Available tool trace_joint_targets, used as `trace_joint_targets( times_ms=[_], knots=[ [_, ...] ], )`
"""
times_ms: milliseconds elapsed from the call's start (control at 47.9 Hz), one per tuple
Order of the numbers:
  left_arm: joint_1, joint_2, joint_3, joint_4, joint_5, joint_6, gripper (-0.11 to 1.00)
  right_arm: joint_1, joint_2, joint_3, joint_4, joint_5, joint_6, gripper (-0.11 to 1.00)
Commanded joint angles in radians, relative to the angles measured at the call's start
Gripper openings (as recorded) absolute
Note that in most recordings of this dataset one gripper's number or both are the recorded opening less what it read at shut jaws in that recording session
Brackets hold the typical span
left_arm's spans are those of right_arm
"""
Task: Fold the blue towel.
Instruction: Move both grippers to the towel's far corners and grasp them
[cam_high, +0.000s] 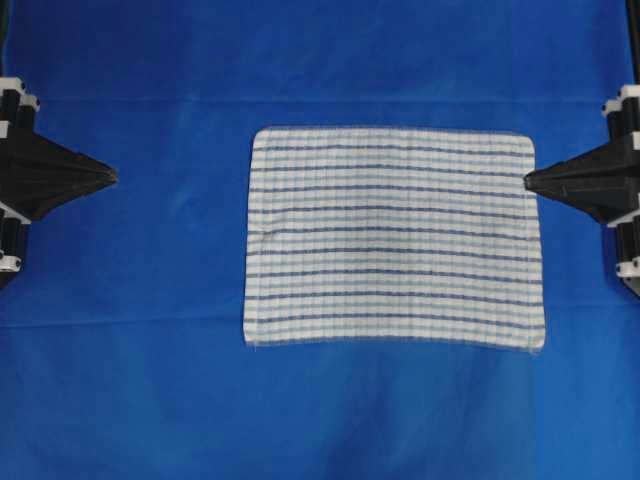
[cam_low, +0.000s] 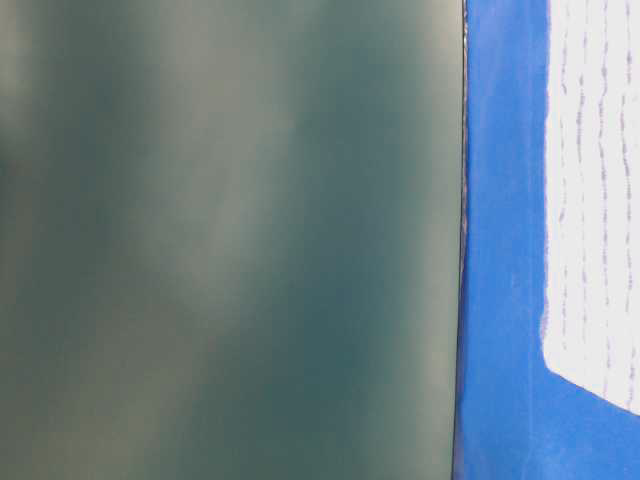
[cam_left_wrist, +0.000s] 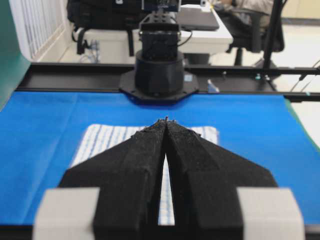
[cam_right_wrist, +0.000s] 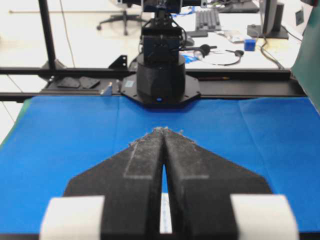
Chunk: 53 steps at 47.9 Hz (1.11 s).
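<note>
Left gripper (cam_left_wrist: 165, 121): two black wedge-shaped fingers with a rough, grainy foam-like facing, tips pressed together to a point, nothing between them; pale grey blocks sit at their bases.
Right gripper (cam_right_wrist: 161, 130): same black tapered pair, tips meeting, holding nothing; the matte surface is flecked with light lint along the inner edges.
Left gripper placing: at the left edge of the overhead view, well apart from the cloth, pointing toward it.
Right gripper placing: at the right edge, its tip just beside the towel's right border, upper part.
Blue towel (cam_high: 393, 238): flat, unfolded rectangle with softly rounded corners, white woven cloth crossed by thin dark-blue and light-blue stripes in a faint check; it lies slightly right of the table's middle, edges a little frayed.
Blue sheet (cam_high: 130, 330): plain smooth solid-blue cover under everything, with faint fold creases.
Arm base (cam_left_wrist: 159, 75): round black housing on an octagonal plate, beyond the towel.
</note>
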Motion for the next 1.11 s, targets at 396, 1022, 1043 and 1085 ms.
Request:
trace_joint_targets(
  times_ms=[396, 1022, 1043, 1085],
  knots=[
    [0.103, 0.219, -0.025, -0.029, -0.114, -0.003, 0.0, -0.137, 0.037, -0.064, 0.003, 0.235, 0.051, 0.01],
    [0.267, 0.773, -0.265, -0.029, -0.012, -0.003, 0.8, -0.532, 0.325, -0.014, 0.003, 0.511, 0.147, 0.24],
    [0.273, 0.792, -0.276, -0.029, -0.003, -0.003, 0.84, -0.538, 0.336, -0.012, 0.003, 0.511, 0.147, 0.3],
    [0.282, 0.822, -0.298, -0.029, 0.02, -0.003, 0.88, -0.551, 0.364, -0.006, 0.002, 0.509, 0.147, 0.42]
  ],
)
